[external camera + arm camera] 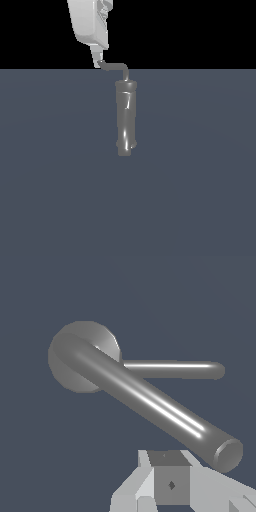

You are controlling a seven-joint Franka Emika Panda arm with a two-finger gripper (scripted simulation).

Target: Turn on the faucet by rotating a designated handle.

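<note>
Nearest the wrist camera: white gripper, one grey finger pad facing the lens, just beside the flared tip of the handle. Whether open or closed, impossible to tell; only one finger clearly visible here, and the fingertips merge into one white stub in the exterior view. Possibly touching the handle tip, though contact not certain from either view.

In the exterior view, gripper hanging down from the top edge, its lower end meeting the end of the handle's horizontal arm. From there, the thin silver-grey rod running toward the exterior view's right, then bending down into the top of the faucet.

Faucet upright on the dark blue-grey surface, tall, glossy dark grey, slightly flared at both ends, near the middle of the exterior view.
</note>
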